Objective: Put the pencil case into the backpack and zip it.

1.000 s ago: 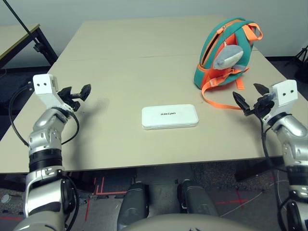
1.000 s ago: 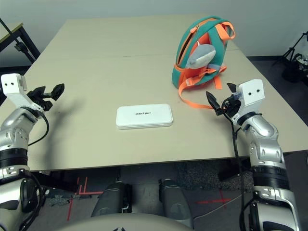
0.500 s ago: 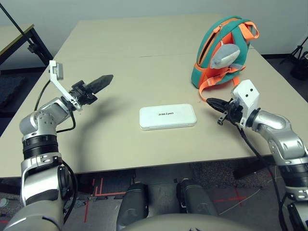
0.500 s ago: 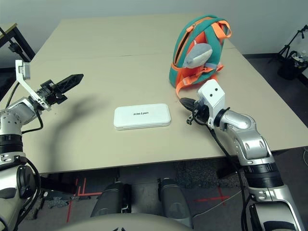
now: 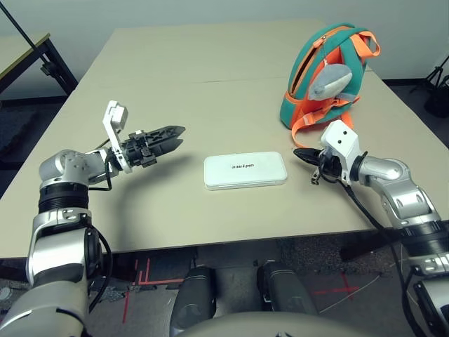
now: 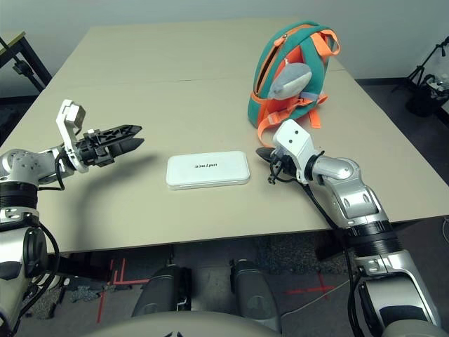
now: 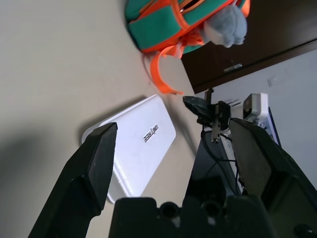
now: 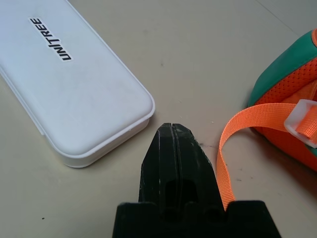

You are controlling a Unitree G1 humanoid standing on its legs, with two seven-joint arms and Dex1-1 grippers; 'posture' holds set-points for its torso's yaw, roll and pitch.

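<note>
Pencil case (image 5: 245, 170) flat at table (image 5: 175, 84) centre, untouched. Right gripper (image 5: 303, 154) pressed closed on nothing, just off case's 3 o'clock end, beside a loose orange strap (image 8: 233, 148). Left gripper (image 5: 175, 133) spread wide, hovering near case's 9 o'clock side, aimed toward it. Backpack (image 5: 328, 74) upright at 1 o'clock from case, grey fish charm (image 5: 331, 81) hanging on front.

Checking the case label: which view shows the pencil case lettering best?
Right wrist view: the pencil case is close, its lettering plainly legible. The eye views show the whole case, lettering tiny. In the left wrist view a finger covers part of it.
</note>
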